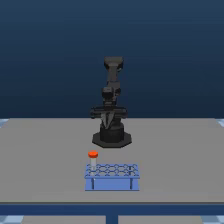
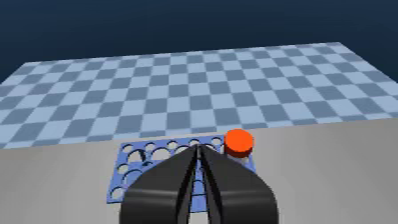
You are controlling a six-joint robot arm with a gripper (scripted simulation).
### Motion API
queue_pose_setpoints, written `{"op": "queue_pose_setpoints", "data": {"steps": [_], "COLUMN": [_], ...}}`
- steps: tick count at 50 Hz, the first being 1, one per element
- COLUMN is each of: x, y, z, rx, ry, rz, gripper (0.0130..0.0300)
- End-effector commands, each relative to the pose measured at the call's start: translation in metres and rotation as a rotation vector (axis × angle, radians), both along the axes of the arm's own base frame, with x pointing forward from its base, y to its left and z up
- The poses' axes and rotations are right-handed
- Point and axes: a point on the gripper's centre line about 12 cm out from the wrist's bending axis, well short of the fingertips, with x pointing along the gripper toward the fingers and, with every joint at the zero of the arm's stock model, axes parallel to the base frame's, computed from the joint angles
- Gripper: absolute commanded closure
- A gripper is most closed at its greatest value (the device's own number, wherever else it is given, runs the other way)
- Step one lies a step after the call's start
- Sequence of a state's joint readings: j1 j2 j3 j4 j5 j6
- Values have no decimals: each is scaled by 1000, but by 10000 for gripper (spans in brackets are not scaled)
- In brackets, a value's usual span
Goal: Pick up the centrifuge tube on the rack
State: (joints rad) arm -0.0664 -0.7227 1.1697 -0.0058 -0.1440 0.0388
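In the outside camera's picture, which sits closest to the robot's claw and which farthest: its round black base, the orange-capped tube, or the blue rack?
From the gripper:
1. Black base, directly beneath it.
2. Centrifuge tube, at the rack's corner on the exterior view's left.
3. Rack, just beyond; close to the tube.

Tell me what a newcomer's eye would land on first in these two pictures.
First, the orange-red cap of the centrifuge tube, standing upright in an end hole of the light-blue rack, at the exterior view's left. Next, the black robot arm, folded over its base behind the rack on the grey table. In the wrist view, the dark gripper fills the foreground, fingertips together, still well back from the cap.
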Motion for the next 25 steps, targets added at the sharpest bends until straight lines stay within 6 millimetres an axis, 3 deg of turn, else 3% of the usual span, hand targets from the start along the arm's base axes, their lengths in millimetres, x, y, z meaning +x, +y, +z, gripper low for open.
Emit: {"op": "queue_pose_setpoints", "data": {"steps": [1,25], "x": [0,0], "y": [0,0], "z": [0,0], "rx": [0,0], "ry": [0,0], "rz": [0,0], "gripper": [130,130]}}
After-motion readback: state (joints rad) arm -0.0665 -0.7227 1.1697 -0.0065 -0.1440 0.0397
